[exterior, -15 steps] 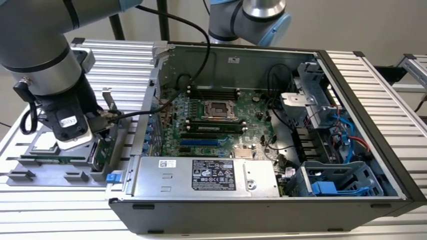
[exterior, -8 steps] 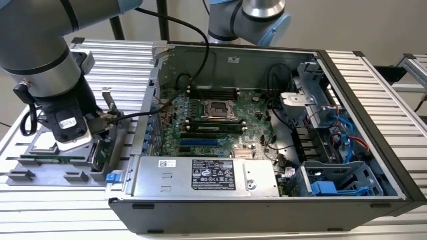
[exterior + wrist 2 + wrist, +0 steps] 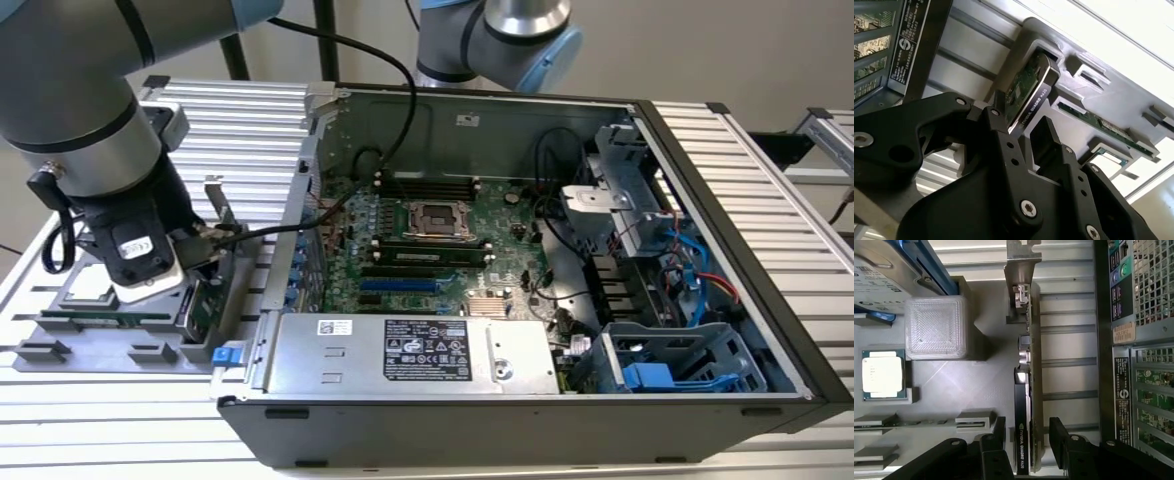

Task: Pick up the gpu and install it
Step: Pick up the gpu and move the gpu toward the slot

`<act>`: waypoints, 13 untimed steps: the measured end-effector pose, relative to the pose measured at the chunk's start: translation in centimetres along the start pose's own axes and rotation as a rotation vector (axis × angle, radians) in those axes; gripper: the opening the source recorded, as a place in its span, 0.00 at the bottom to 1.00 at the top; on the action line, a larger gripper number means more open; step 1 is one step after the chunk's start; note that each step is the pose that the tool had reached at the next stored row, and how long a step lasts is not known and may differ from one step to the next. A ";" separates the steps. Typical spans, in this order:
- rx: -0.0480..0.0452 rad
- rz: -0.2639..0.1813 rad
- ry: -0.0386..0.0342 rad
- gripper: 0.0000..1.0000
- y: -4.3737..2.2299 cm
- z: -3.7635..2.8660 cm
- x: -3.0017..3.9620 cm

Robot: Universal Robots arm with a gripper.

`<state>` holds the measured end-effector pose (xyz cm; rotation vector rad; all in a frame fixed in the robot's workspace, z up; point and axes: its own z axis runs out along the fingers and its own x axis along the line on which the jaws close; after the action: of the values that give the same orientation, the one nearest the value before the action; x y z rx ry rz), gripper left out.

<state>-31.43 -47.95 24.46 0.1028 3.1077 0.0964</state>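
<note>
We see the black gripper (image 3: 1021, 117) close up, its two fingers (image 3: 1046, 137) standing apart on either side of the gpu (image 3: 1026, 82). The gpu stands on edge in a slot of the grey holder (image 3: 1114, 92), showing its green board face and a black edge. Beyond it we see a narrow green memory stick (image 3: 1101, 124) lying in the same holder. The holder rests on the ribbed bench (image 3: 966, 67), beside the computer case (image 3: 911, 45).

Ribbed aluminium table (image 3: 247, 110), bearing an open computer case (image 3: 507, 440) at the exterior view's right and a grey parts tray (image 3: 96, 348) just beside it at the left. In the tray: gpu (image 3: 1026, 390) on edge in a slot, processor (image 3: 883, 374) flat in a recess, memory stick (image 3: 1104, 126) alongside.
</note>
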 end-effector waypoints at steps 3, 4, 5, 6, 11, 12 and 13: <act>0.0000 0.000 -0.0013 1.00 0.20 0.04 0.12; 0.0000 0.000 -0.0017 1.00 0.27 0.07 0.13; 0.0000 0.000 -0.0022 1.00 0.34 0.10 0.13; -0.0001 0.000 -0.0027 1.00 0.44 0.13 0.14; -0.0002 -0.001 -0.0046 1.00 0.82 0.25 0.17; -0.0002 -0.001 -0.0046 1.00 0.88 0.26 0.18; -0.0001 -0.001 -0.0046 1.00 0.93 0.26 0.18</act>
<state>-31.55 -47.00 24.25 0.1020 3.1031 0.0962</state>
